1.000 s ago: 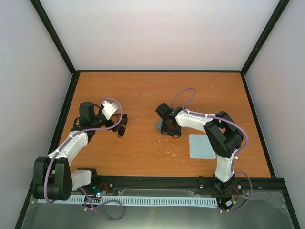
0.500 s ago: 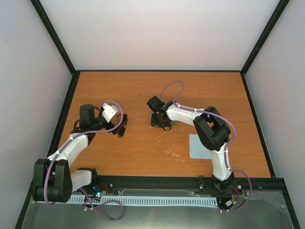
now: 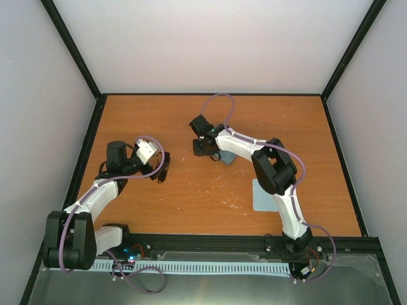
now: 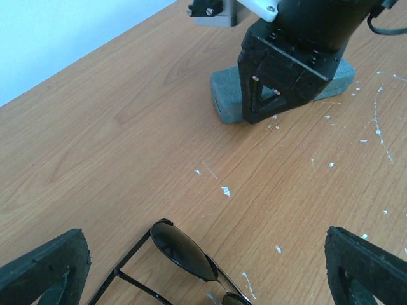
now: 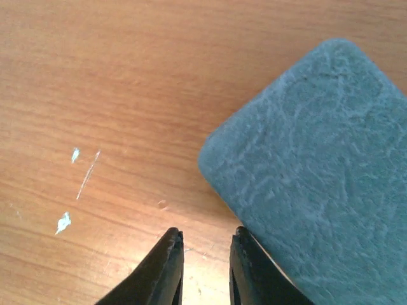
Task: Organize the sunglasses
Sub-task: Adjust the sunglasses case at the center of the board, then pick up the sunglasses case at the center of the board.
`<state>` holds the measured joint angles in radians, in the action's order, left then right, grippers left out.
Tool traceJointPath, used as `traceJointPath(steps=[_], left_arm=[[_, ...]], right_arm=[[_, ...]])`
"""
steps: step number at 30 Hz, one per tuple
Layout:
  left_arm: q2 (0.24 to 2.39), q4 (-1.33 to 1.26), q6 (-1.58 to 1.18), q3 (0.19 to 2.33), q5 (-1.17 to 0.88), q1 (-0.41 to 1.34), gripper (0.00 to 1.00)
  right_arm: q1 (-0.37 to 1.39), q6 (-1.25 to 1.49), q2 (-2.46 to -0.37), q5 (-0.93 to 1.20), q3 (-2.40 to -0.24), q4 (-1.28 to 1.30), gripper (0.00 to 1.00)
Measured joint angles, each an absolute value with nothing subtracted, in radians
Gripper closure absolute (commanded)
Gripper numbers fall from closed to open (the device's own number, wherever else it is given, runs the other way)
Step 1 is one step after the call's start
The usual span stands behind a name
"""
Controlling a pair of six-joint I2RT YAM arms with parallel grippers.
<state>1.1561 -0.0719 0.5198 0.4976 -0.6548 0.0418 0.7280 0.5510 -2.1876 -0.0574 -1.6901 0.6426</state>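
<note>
A: Start from the biggest. What is over the bench [image 3: 159, 114]?

B: Both arms reach over it. The left gripper [image 4: 203, 267] is opened fully and holds nothing. The right gripper [image 5: 205, 238] has its jaws only a little apart, with nothing between them. It hangs low, just beside a corner of the case [image 5: 318, 159].

A: And the smaller things?

B: The pale blue cloth [image 3: 259, 197] lies at the right, partly under the right arm and well apart from the rest. The grey-blue case looks closed to me. The sunglasses [image 4: 184, 251] lie on the wood under the left gripper, between its two fingers. They are near the case but not touching it, and at least one thin arm stands out from the frame.

A: What can go wrong from here?

B: Two things, I think. If the left gripper descends straight, a finger may press on a lens or catch only one thin arm. Then the pair can twist, slip or bend. Also the right gripper is very close to the case, so a small sideways move can push it away. With such narrow jaws it cannot take hold of the case yet, but they are opening.
</note>
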Motion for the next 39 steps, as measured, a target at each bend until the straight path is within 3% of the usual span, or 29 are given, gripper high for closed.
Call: traceJointPath(steps=[1, 4, 8, 14, 19, 39], left_arm=[[1.156, -0.076, 0.520, 0.494, -0.654, 0.042, 0.01], [1.156, -0.083, 0.524, 0.488, -0.653, 0.042, 0.01], [1.156, -0.088, 0.535, 0.488, -0.642, 0.042, 0.00], [1.156, -0.091, 0.549, 0.486, -0.630, 0.042, 0.01], [1.170, -0.099, 0.554, 0.486, -0.623, 0.042, 0.01], [1.189, -0.115, 0.564, 0.477, -0.612, 0.042, 0.01]], right_arm=[[0.723, 0.526, -2.186, -0.056, -1.691, 0.636, 0.63], [0.700, 0.442, -2.153, -0.041, -1.654, 0.605, 0.21], [0.628, 0.253, -1.991, 0.010, -1.497, 0.565, 0.02], [0.464, -0.040, -1.798, 0.089, -1.430, 0.580, 0.00], [0.374, -0.111, -1.868, 0.128, -1.545, 0.680, 0.00], [0.507, -0.170, -2.061, 0.090, -1.627, 0.824, 0.00]])
